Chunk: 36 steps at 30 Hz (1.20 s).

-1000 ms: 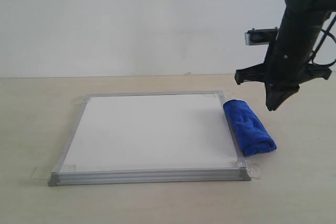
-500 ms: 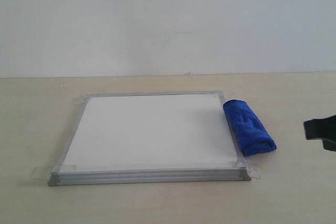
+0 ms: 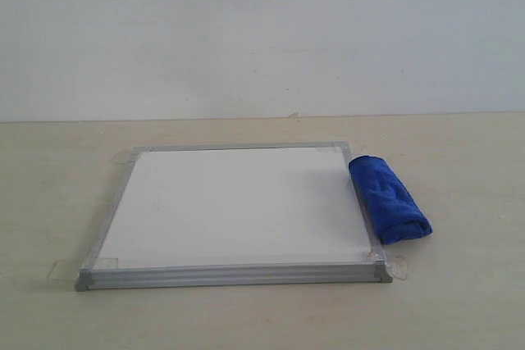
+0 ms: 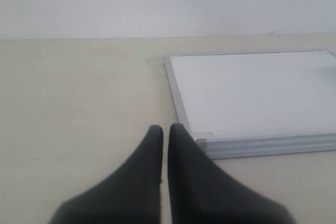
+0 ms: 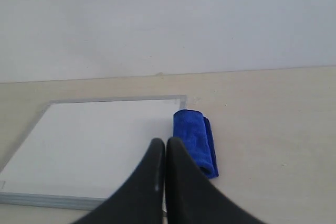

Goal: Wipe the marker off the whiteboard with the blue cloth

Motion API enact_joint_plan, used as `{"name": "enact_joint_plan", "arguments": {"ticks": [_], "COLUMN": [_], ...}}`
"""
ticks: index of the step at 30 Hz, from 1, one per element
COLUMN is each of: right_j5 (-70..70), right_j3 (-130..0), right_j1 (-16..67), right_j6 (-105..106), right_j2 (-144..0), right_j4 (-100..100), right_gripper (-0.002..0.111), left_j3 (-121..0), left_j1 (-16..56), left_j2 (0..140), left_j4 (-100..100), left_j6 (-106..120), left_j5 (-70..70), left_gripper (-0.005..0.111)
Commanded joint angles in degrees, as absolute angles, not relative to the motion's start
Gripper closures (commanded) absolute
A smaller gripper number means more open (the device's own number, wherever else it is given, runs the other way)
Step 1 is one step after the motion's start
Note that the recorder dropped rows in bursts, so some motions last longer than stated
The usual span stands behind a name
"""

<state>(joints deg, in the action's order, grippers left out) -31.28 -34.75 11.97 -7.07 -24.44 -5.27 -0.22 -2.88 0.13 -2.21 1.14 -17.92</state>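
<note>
The whiteboard [image 3: 238, 206] lies flat on the table, silver-framed, its surface plain white; no marker shows on it in any view. The blue cloth [image 3: 389, 198] rests rolled up on the table against the board's right edge, with nothing holding it. Neither arm appears in the exterior view. My left gripper [image 4: 165, 128] is shut and empty, held well back from the whiteboard [image 4: 252, 90]. My right gripper [image 5: 165, 141] is shut and empty too, set back from the blue cloth [image 5: 195, 140] and the whiteboard [image 5: 94, 145].
The beige table [image 3: 459, 301] runs back to a white wall [image 3: 262, 30]. Clear tape tabs [image 3: 59, 269] stick out from the board's corners.
The right arm, above the cloth a second ago, swung to the right edge and then left the exterior view. Board and cloth stayed put.
</note>
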Motion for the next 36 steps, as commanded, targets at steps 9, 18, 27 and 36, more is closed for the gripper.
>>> {"name": "enact_joint_plan", "arguments": {"ticks": [9,18,27,36], "right_j5": [-37.1,-29.8,-9.9,-0.7], "right_j3": [-34.4,-31.8,-12.9,0.0], "right_j1": [12.0,11.8,11.8,12.0], "right_j6": [-6.7,-3.3,0.5,-0.5], "right_j2": [-18.6,-7.3,-0.4,0.0], "right_j4": [-3.6,-2.0,-0.7,-1.0], "right_gripper": [0.108,0.108,0.108,0.108], "left_j3": [0.0,0.0,0.0,0.0], "left_j1": [-2.8,-2.8,-2.8,-2.8], "left_j2": [0.0,0.0,0.0,0.0], "left_j4": [-2.3,-2.3,-2.3,-2.3], "left_j6": [0.8,0.8,0.8,0.8], "left_j5": [-17.6,-17.6,-17.6,-17.6], "left_gripper": [0.103,0.103,0.103,0.103]}}
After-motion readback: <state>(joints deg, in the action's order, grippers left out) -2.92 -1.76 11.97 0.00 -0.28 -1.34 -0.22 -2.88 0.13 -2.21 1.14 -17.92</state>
